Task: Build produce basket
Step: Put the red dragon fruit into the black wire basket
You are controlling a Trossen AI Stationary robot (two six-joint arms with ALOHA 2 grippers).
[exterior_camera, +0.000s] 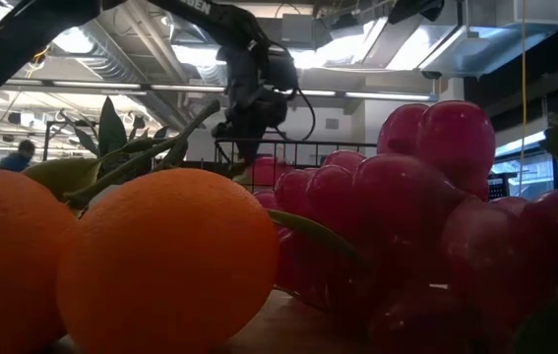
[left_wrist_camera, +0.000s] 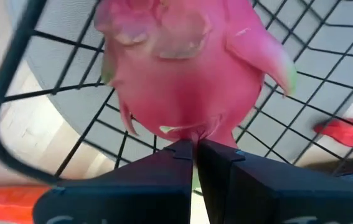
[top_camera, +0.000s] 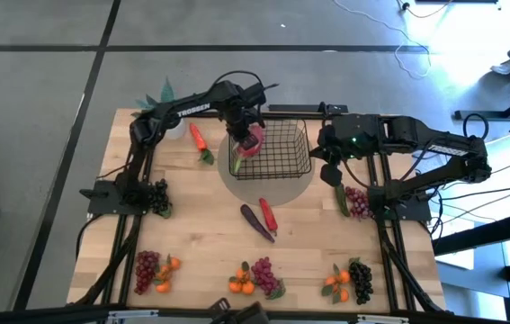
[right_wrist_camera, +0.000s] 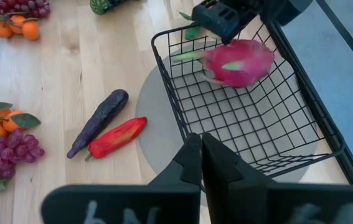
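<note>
Pink fruit (right_wrist_camera: 238, 62), black grid basket (right_wrist_camera: 288, 134), red pepper (right_wrist_camera: 119, 137).

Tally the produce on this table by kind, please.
grape bunches: 5
orange clusters: 3
carrot: 1
red pepper: 1
eggplant: 1
pink fruit, held by the left gripper: 1
green vegetable: 1
Total: 13

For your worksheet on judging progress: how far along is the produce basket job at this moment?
Done: nothing lies loose in the basket yet. In hand: the left gripper is shut on the pink fruit, holding it inside the basket. Left: the carrot, eggplant, red pepper and the grape and orange clusters remain on the table. The right gripper, shut and empty, waits beside the basket.
</note>
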